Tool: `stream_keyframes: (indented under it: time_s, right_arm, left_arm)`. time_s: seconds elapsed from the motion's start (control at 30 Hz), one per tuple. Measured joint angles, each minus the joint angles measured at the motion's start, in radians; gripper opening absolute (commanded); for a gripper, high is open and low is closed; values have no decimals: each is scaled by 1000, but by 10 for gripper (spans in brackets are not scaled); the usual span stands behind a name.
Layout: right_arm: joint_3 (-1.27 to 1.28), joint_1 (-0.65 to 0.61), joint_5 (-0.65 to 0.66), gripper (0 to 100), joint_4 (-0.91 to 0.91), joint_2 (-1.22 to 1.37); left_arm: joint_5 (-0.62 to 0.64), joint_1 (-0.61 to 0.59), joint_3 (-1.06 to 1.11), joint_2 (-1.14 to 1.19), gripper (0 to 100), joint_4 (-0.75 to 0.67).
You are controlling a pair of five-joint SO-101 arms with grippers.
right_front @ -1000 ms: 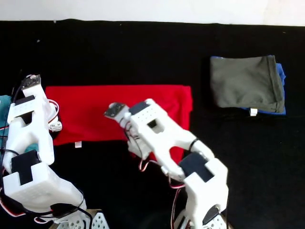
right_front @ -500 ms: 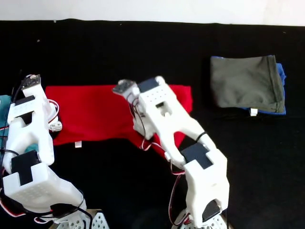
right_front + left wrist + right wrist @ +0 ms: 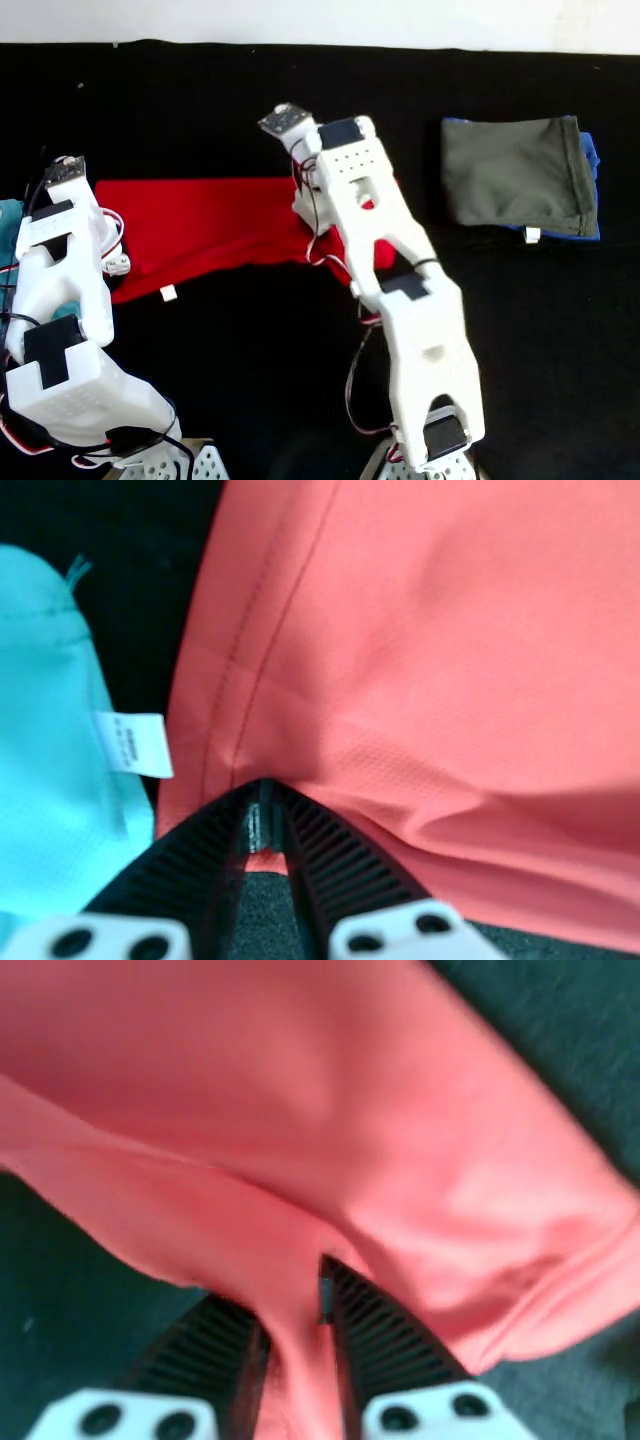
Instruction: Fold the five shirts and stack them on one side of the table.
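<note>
A red shirt [image 3: 200, 235] lies spread across the middle of the black table [image 3: 200, 110]. My left gripper [image 3: 110, 270] is at its left end, shut on the hem [image 3: 262, 790]. My right gripper [image 3: 318, 225] is over the shirt's right part and is shut on a pinched fold of red cloth [image 3: 300, 1290], which is pulled up and bunched under the arm. A folded olive shirt [image 3: 515, 175] lies on a blue one [image 3: 592, 150] at the back right. A teal shirt [image 3: 8, 215] lies at the left edge, close to the left gripper [image 3: 50, 780].
A white label [image 3: 168, 293] hangs at the red shirt's near edge. Another white label [image 3: 135, 742] sits on the teal shirt. The table's far edge meets a pale wall [image 3: 320, 20]. Bare black cloth lies in front of the folded stack [image 3: 540, 330].
The right arm has swung from the shirt's near edge toward the far side, dragging the red cloth with it. The near edge has shifted and the label has moved slightly. The left arm has stayed put.
</note>
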Motion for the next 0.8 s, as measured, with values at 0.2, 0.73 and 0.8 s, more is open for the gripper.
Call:
stream_keyframes:
  time_s: [0.2,0.73,0.8]
  right_arm:
    - [-304,43,-135,235,0,170]
    - [-643,74,-259,27,161,206]
    - [-601,35,-244,7,161,206]
  left_arm:
    - [0,0,0,0,10,-2]
    - [0,0,0,0,10,-2]
    - [0,0,0,0,10,-2]
